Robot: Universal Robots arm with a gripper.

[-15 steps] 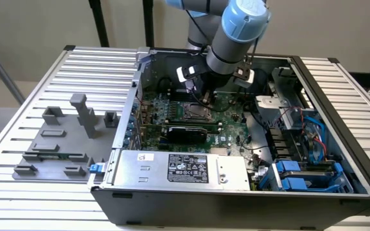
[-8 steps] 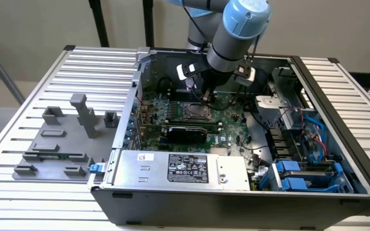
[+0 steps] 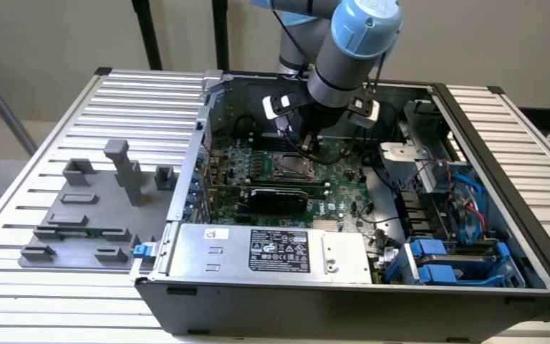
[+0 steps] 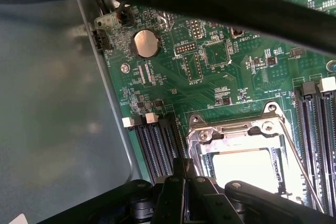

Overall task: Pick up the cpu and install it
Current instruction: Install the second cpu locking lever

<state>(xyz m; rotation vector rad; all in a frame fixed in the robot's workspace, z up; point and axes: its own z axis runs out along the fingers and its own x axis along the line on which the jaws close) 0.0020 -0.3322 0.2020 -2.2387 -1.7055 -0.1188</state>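
The gripper [image 4: 194, 203] hangs low over the motherboard [image 4: 210, 77] inside the open computer case [image 3: 504, 179]. Its dark fingers crowd the near edge of the wrist view, drawn close together, but whether they pinch anything I cannot tell; nothing is visibly held between them.

Just beyond the fingertips sits the CPU socket [image 4: 247, 145], its silvery metal frame ringing a pale, bright square. That square reads as the cpu [image 4: 247, 166], lying flat inside the socket, just beside the gripper tips and possibly touching them; the contact itself is hidden.

In the exterior view the arm [image 3: 351, 50] comes down from twelve o'clock, and the socket [image 3: 289, 166] lies near the centre of the board, at about six o'clock from the gripper body.

Judging from this, the pick-up is done and the chip appears placed in the socket; the frame looks to lie down around it, though I cannot tell whether it is latched.

The grey fixture blocks [image 3: 122, 179] stand well apart at nine o'clock, outside the case.
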